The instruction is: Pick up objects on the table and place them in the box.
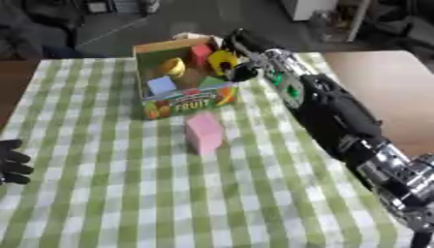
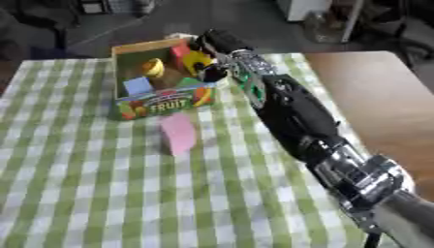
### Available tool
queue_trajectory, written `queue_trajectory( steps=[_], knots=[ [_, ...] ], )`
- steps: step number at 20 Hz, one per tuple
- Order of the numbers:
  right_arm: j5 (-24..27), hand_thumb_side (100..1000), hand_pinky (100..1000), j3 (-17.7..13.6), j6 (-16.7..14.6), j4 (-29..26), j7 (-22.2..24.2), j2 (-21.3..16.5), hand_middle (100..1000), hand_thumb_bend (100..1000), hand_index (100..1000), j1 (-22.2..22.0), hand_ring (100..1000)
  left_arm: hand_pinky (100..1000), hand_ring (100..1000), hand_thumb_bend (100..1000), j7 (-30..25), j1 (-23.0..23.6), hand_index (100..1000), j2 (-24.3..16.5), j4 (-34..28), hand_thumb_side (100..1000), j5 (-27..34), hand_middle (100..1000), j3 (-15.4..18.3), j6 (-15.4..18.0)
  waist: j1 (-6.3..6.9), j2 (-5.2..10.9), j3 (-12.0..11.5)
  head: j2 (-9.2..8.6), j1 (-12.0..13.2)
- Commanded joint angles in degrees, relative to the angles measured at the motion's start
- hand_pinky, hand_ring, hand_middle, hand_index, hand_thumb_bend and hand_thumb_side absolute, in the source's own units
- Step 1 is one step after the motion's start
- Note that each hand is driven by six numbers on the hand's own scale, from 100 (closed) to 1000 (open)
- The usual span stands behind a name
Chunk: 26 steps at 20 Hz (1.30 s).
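Observation:
A cardboard fruit box (image 1: pixel 192 103) stands at the far middle of the checked table. Inside it lie a yellow piece (image 1: pixel 174 67), a red block (image 1: pixel 202 54), a blue block (image 1: pixel 161 85) and a green piece (image 1: pixel 212 81). My right hand (image 1: pixel 240 48) reaches over the box's right rim, fingers curled round a yellow object (image 1: pixel 222 61) held above the box's inside. A pink block (image 1: pixel 204 131) stands on the cloth just in front of the box. My left hand (image 1: pixel 12 162) rests at the left edge, fingers relaxed and holding nothing.
The green-and-white checked cloth (image 1: pixel 127 193) covers the table. Bare wooden tabletop (image 1: pixel 390 92) shows to the right of the cloth. My right arm (image 1: pixel 339 116) stretches diagonally across the right side.

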<state>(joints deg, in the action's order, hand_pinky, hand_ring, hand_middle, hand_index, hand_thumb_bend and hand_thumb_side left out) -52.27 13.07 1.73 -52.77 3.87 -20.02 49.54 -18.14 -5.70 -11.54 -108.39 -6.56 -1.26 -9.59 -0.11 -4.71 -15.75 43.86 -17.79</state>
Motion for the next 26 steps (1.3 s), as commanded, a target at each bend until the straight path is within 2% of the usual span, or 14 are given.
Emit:
queue_trajectory(
  steps=[1, 2, 3, 4, 9, 12, 15, 18, 20, 23, 26],
  knots=[
    [-1.73, 341, 687, -0.42, 1.04, 1.51, -4.48, 0.42, 614, 195, 759, 1.76, 650, 604, 606, 100, -0.27, -0.94, 791, -0.27, -0.85, 753, 0.24, 592, -0.12, 0.1, 0.28, 0.49, -0.2, 0.26, -0.34],
    [-2.3, 448, 700, -0.2, 1.08, 1.76, -5.0, 0.57, 674, 267, 832, 1.8, 686, 604, 606, 100, -0.26, -0.95, 791, -0.25, -0.86, 753, 0.25, 592, -0.11, 0.09, 0.27, 0.48, -0.23, 0.26, -0.39],
    [-3.05, 472, 705, 0.09, 1.04, 1.75, -5.18, 0.66, 695, 270, 855, 1.82, 699, 604, 606, 100, -0.24, -0.96, 791, -0.25, -0.86, 754, 0.26, 592, -0.1, 0.07, 0.24, 0.48, -0.23, 0.26, -0.41],
    [-3.91, 555, 721, 0.49, 0.81, 1.57, -4.85, 0.67, 743, 304, 914, 1.81, 734, 604, 606, 100, -0.24, -0.98, 791, -0.25, -0.86, 754, 0.27, 592, -0.11, 0.05, 0.18, 0.49, -0.19, 0.26, -0.39],
    [-7.3, 579, 742, 1.72, -1.17, -1.31, -0.15, 0.2, 780, 326, 955, 1.55, 761, 604, 607, 100, -0.36, -0.99, 791, -0.28, -0.86, 757, 0.21, 593, -0.14, 0.01, -0.08, 0.56, 0.14, 0.26, -0.24],
    [-3.58, 575, 753, 2.71, -4.39, -4.87, 4.09, -0.77, 780, 259, 948, 0.68, 769, 605, 607, 100, -0.13, -0.85, 791, -0.33, -0.87, 757, 0.1, 593, 0.19, -0.02, -0.26, 0.62, 0.51, 0.26, 0.02],
    [4.49, 486, 767, 4.88, -8.76, -11.72, 11.88, -3.46, 790, 214, 953, -0.85, 780, 605, 607, 100, 0.69, -0.4, 791, -0.45, -0.83, 757, -0.32, 592, 1.15, -0.15, -0.7, 0.82, 1.31, 0.26, 0.59],
    [11.9, 400, 782, 7.04, -11.43, -19.5, 21.95, -6.32, 808, 193, 958, -2.81, 797, 605, 607, 100, 2.15, 0.2, 791, -0.56, -0.89, 752, -0.97, 592, 2.56, -0.33, -1.03, 1.18, 2.24, 0.26, 1.09],
    [15.04, 383, 797, 8.2, -12.35, -23.88, 28.83, -7.65, 838, 209, 969, -3.88, 820, 605, 607, 100, 3.16, 0.45, 791, -0.62, -0.99, 749, -1.34, 592, 3.41, -0.42, -1.11, 1.38, 2.72, 0.26, 1.34],
    [16.08, 431, 825, 10.12, -13.39, -27.42, 37.51, -8.05, 907, 283, 997, -4.83, 874, 605, 607, 100, 4.19, 0.67, 791, -0.57, -1.03, 749, -1.66, 592, 4.15, -0.56, -1.13, 1.62, 3.05, 0.26, 1.35],
    [13.39, 453, 840, 11.77, -14.72, -27.3, 42.94, -6.63, 951, 360, 1000, -5.24, 908, 605, 607, 100, 4.32, 0.7, 791, -0.43, -1.0, 750, -1.67, 592, 4.16, -0.59, -1.01, 1.65, 2.96, 0.26, 1.29]
  ],
)
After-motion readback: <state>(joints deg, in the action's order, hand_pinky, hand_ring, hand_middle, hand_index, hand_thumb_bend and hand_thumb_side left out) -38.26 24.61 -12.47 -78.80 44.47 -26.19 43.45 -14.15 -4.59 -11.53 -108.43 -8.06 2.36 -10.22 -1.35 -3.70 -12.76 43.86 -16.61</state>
